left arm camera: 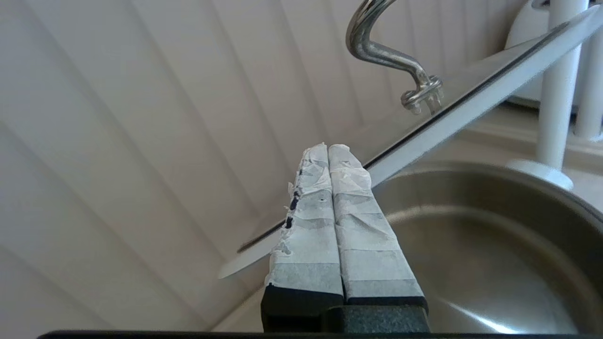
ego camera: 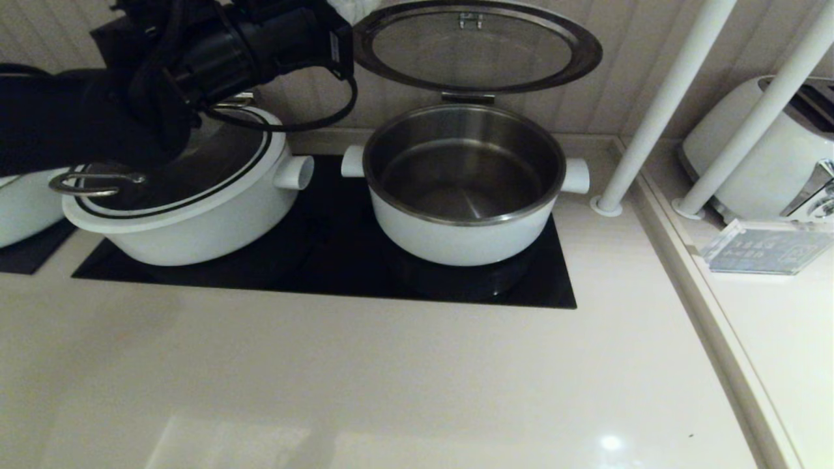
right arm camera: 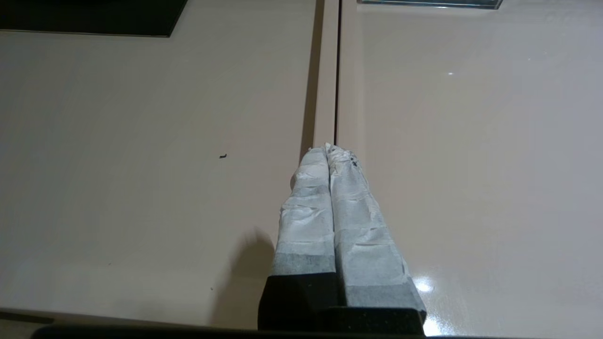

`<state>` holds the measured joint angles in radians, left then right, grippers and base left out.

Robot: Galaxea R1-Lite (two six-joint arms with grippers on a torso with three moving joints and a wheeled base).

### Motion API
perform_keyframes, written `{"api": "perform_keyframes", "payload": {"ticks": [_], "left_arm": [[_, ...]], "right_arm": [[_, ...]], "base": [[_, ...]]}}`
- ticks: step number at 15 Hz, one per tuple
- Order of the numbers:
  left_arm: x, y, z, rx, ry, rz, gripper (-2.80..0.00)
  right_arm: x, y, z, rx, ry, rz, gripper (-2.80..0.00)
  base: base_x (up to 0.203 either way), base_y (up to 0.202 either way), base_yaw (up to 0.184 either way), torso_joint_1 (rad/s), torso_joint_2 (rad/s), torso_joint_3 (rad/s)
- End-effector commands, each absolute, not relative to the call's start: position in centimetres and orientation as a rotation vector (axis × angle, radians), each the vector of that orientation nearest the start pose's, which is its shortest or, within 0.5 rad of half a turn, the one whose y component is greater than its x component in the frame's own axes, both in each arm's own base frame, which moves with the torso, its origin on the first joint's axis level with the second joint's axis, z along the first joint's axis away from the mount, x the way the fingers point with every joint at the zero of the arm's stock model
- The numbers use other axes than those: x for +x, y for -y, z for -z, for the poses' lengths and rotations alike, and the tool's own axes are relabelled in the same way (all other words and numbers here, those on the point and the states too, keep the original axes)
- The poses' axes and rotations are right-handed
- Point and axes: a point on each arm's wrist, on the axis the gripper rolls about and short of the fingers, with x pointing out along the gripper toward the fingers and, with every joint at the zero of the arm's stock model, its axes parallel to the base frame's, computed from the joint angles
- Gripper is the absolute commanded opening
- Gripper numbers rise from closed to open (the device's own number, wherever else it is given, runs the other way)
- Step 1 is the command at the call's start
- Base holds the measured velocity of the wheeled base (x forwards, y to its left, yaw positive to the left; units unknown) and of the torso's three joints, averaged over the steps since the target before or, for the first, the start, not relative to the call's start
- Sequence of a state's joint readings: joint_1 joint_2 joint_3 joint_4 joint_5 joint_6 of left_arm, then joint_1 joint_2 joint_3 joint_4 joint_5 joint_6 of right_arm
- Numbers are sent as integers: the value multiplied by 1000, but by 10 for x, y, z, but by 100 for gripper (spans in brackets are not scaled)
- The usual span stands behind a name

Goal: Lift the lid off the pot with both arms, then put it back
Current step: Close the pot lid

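Head view: lid (ego camera: 475, 49) tilted above open pot (ego camera: 464, 189)

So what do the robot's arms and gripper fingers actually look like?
The left arm is bulky and black, with a loose black cable looping off it. Both the left gripper and right gripper have black bases and long tapered fingers wrapped in wrinkled, frayed whitish tape.
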<state>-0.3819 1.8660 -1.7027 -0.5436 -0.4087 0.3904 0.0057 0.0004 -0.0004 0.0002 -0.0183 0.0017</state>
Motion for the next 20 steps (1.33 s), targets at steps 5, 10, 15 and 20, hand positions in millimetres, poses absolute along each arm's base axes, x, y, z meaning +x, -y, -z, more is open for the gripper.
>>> {"api": "perform_keyframes", "payload": {"ticks": [5, 10, 15, 20], "left_arm": [[325, 140, -358, 375, 525, 697, -280], [322, 139, -347, 374, 518, 698, -280], [321, 139, -336, 376, 496, 704, -280], [320, 138, -322, 376, 492, 705, -280]], "right_arm": [[-23, 1, -76, 2, 1, 12, -280], [-23, 1, -76, 2, 2, 12, -280], [-23, 1, -75, 2, 0, 12, -280], [-23, 1, -76, 2, 0, 12, -280]], "base": [[0, 0, 0, 0, 0, 0], [0, 0, 0, 0, 0, 0], [0, 0, 0, 0, 0, 0], [0, 0, 0, 0, 0, 0]]}}
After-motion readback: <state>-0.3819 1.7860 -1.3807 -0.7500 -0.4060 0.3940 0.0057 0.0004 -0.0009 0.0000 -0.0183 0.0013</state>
